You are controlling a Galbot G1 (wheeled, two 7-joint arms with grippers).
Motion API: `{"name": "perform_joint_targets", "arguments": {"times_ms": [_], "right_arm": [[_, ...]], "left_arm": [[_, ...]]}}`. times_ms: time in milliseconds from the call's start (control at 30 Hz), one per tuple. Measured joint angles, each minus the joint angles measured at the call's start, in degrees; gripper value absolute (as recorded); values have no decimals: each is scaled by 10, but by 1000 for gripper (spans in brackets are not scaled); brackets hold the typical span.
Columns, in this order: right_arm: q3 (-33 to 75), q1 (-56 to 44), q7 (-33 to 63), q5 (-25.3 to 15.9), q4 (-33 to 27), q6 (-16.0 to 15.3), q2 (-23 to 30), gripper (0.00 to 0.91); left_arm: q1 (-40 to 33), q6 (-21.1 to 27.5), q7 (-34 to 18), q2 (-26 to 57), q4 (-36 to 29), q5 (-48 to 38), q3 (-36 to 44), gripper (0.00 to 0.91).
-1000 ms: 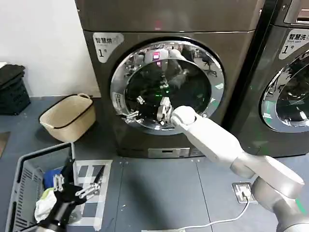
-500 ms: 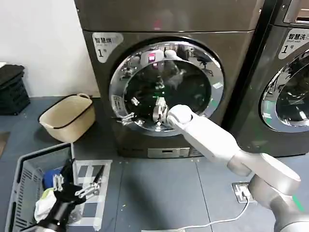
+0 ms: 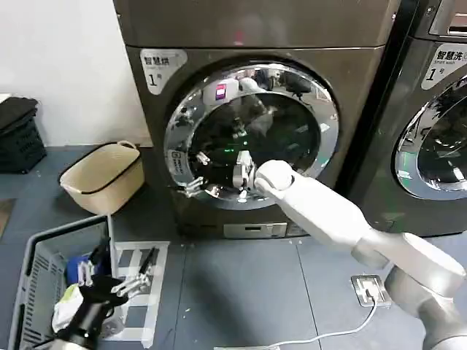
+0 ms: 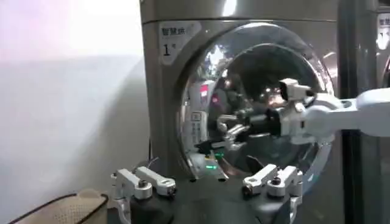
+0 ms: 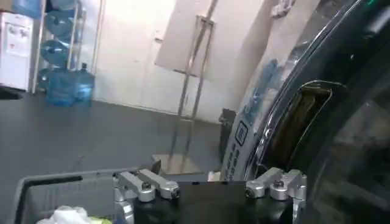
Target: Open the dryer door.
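Grey floor (image 3: 241, 284), with dryer (image 3: 255, 33) against white wall. Dryer door (image 3: 252, 131) slightly ajar at its left edge; right gripper (image 3: 242, 175) against glass, jaws open. Left gripper (image 3: 109, 281) low above basket (image 3: 33, 292), jaws open.

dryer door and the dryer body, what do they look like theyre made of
The dryer door: its wide rim looks like polished chrome, metal or plated plastic, since it mirrors the room; the centre looks like dark tinted glass, glossy with green glints. The dryer front looks like painted or brushed sheet metal, bronze-grey with a dull satin sheen. The right gripper is at the door's lower glass.
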Motion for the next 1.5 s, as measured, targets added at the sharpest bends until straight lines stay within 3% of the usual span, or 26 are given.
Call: {"name": "perform_joint_targets", "arguments": {"times_ms": [367, 867, 1500], "right_arm": [[-2, -14, -36, 11, 91, 15, -63, 907], [-3, -25, -126, 35, 161, 34, -117, 907], [37, -76, -194, 65, 258, 38, -225, 907]], "left_arm": [[-35, 23, 14, 29, 23, -46, -36, 907], [-106, 42, 27, 84, 69, -89, -88, 907], [-251, 52, 87, 202, 168, -155, -13, 907]]}}
